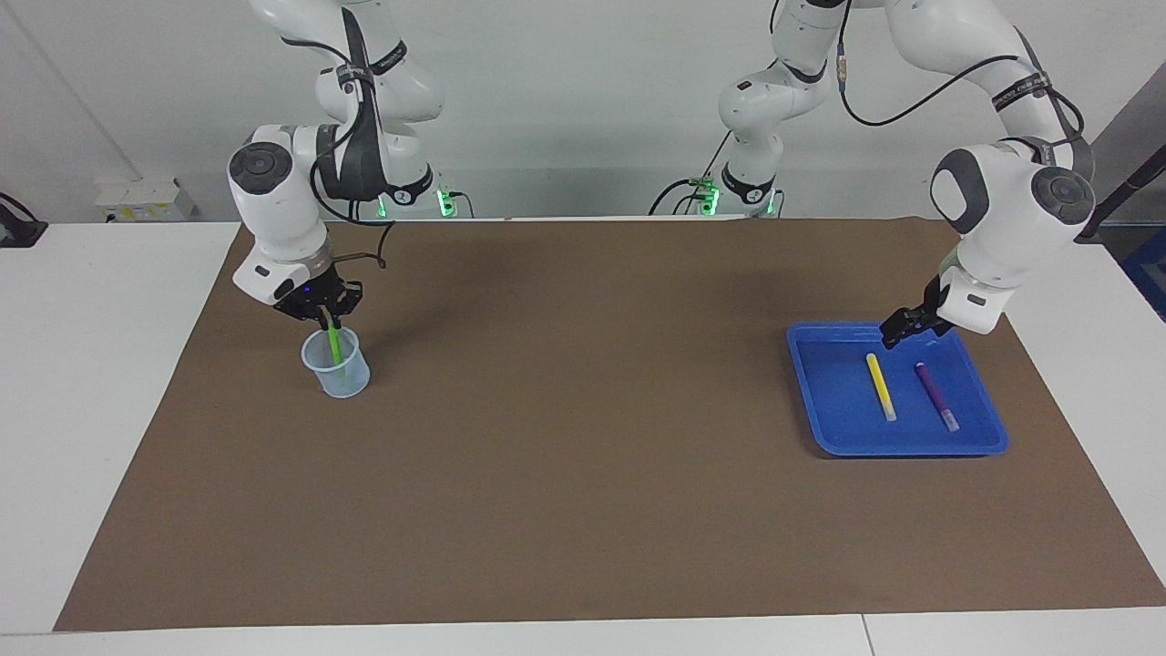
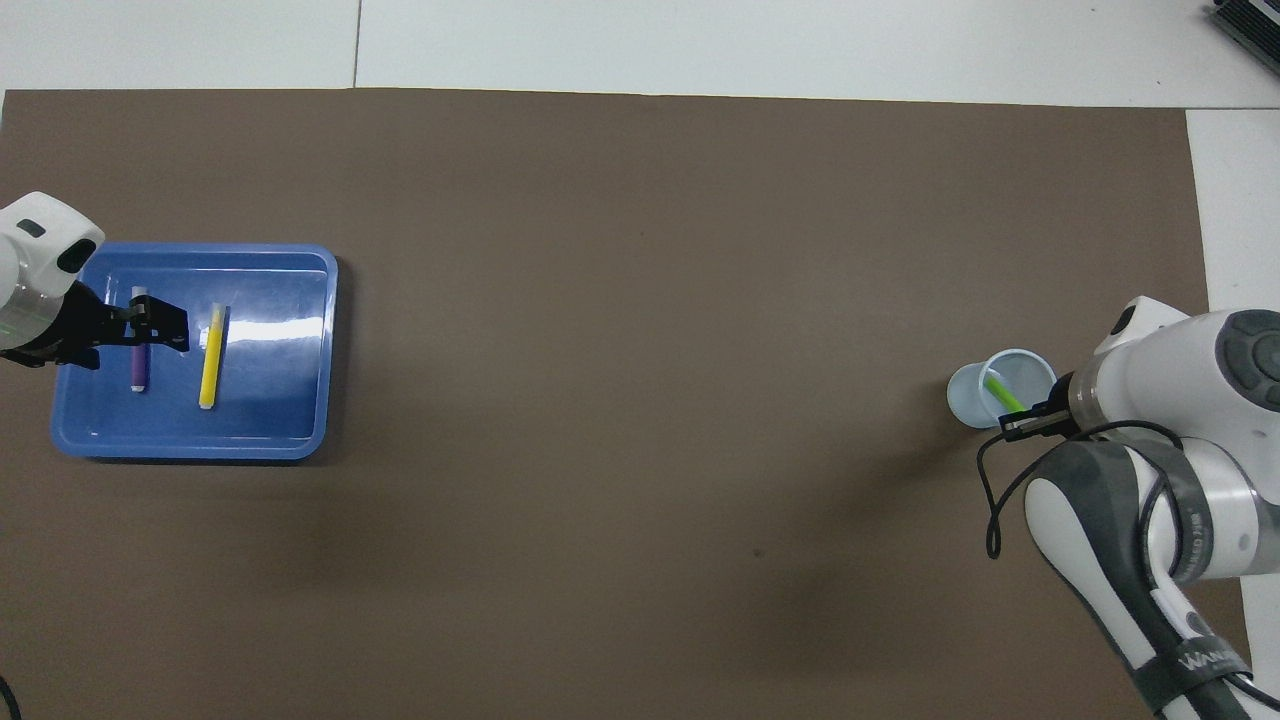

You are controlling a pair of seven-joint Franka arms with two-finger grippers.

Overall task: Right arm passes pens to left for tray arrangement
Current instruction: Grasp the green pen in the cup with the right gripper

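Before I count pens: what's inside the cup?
One green pen stands tilted in the cup, the right claw shut on its top. Its lower end shows only dimly through the wall.

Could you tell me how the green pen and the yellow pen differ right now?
The green pen stands tilted in the cup, while the yellow pen lies flat in the tray. The right tool is shut on the green pen; nothing grips the yellow pen, and the open left tool hangs over the tray. Both are slim markers.
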